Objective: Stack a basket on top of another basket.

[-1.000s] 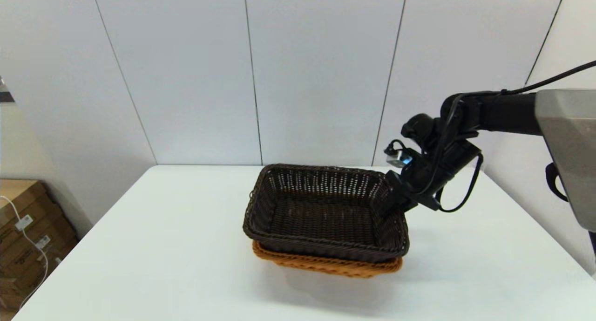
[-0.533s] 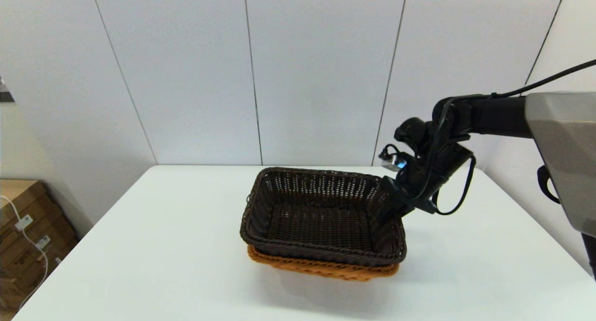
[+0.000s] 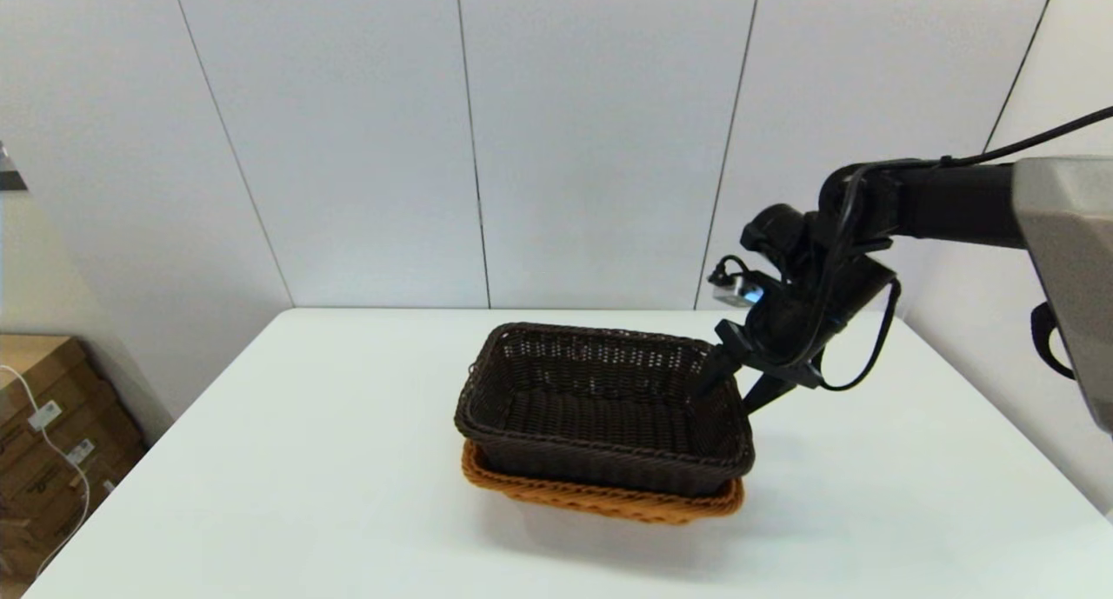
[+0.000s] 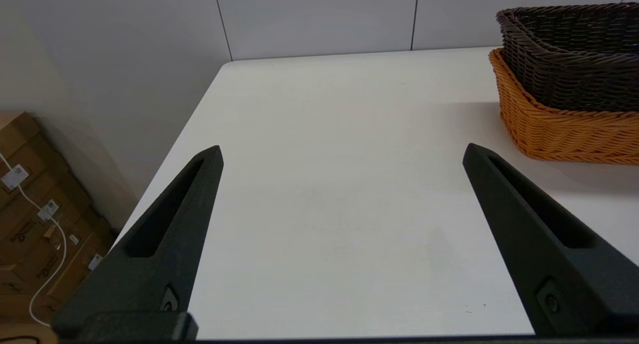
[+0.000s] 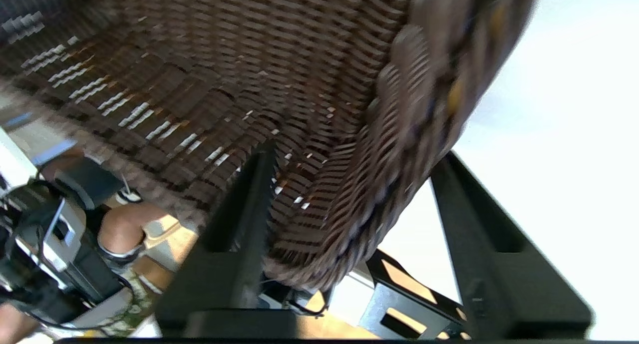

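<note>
The dark brown basket (image 3: 600,408) sits level, nested inside the orange basket (image 3: 600,499), near the middle of the white table. Only the orange rim and lower wall show beneath it. My right gripper (image 3: 735,389) is open and straddles the dark basket's right wall, one finger inside and one outside, slightly above the rim. In the right wrist view that wall (image 5: 349,184) runs between the spread fingers. My left gripper (image 4: 343,152) hangs open and empty over bare table to the left of both baskets (image 4: 559,129); it is out of the head view.
The white table (image 3: 304,460) ends at a grey panelled wall behind. Cardboard boxes (image 3: 43,434) with a white cable stand on the floor off the table's left edge.
The dark basket was tilted with its right side held up by my right gripper. It has dropped level into the orange basket, and the right gripper has opened.
</note>
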Controlling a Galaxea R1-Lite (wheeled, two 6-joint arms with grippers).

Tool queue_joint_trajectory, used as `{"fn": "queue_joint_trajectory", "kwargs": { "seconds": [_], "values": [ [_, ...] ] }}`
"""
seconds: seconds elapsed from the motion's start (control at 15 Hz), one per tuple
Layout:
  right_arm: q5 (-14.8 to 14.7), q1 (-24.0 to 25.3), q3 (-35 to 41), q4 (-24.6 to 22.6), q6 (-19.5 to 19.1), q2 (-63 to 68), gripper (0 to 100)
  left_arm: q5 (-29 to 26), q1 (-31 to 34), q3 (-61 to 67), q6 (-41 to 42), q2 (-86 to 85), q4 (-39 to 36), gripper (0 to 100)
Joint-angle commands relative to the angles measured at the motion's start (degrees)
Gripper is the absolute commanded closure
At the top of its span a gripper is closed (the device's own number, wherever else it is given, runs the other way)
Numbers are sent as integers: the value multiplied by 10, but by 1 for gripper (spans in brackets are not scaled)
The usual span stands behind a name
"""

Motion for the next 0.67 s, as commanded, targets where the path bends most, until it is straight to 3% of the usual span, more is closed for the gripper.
{"fn": "queue_joint_trajectory", "kwargs": {
  "seconds": [0.07,0.2,0.33,0.67],
  "values": [
    [39,-6,0,2,-5,-60,0,0,0,1,0,1,0,0],
    [68,-10,1,16,-7,-113,0,0,0,1,0,1,0,0],
    [84,-9,1,59,-12,-191,0,0,0,1,0,1,0,0],
    [88,-24,48,144,-7,-403,0,0,0,1,-2,1,-2,0]
  ]
}}
